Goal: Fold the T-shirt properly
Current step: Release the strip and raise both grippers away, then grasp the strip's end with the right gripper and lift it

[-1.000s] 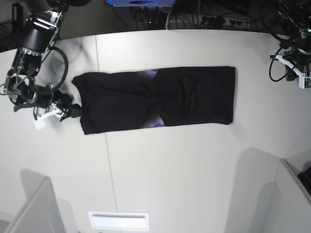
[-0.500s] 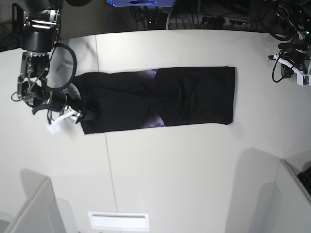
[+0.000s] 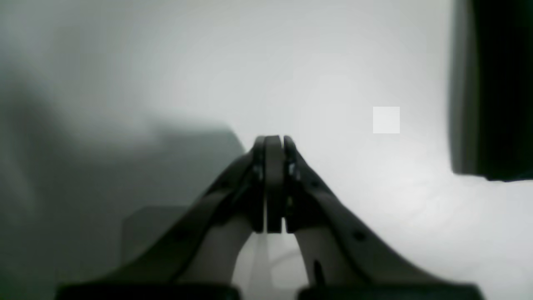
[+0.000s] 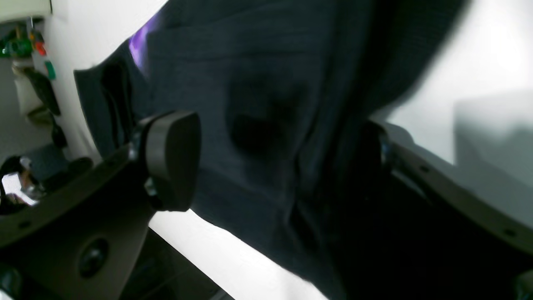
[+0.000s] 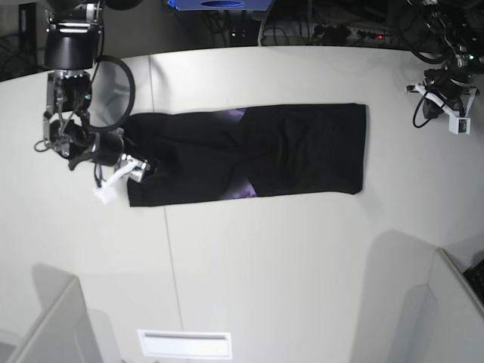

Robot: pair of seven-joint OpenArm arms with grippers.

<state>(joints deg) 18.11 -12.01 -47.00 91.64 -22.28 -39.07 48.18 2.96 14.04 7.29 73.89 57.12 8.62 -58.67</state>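
The black T-shirt (image 5: 249,155) lies flat on the white table (image 5: 287,257), folded into a long strip, with slivers of purple print at its top and bottom edges. My right gripper (image 5: 138,169) is over the shirt's left end. In the right wrist view it (image 4: 270,154) is open, one pad (image 4: 173,160) is in plain sight, and the black cloth (image 4: 258,104) lies between the jaws and covers the other finger. My left gripper (image 5: 456,121) hovers off the shirt at the table's far right. It (image 3: 272,141) is shut and empty over bare table.
A dark blurred shape (image 3: 495,83) fills the right edge of the left wrist view. Grey partitions stand at the front left (image 5: 53,318) and front right (image 5: 446,302). A white plate (image 5: 185,344) lies near the front edge. Cables and equipment (image 5: 333,30) line the back.
My right gripper has moved rightward from beside the shirt's left end onto it. The left arm has drifted slightly down. The shirt's shape is unchanged.
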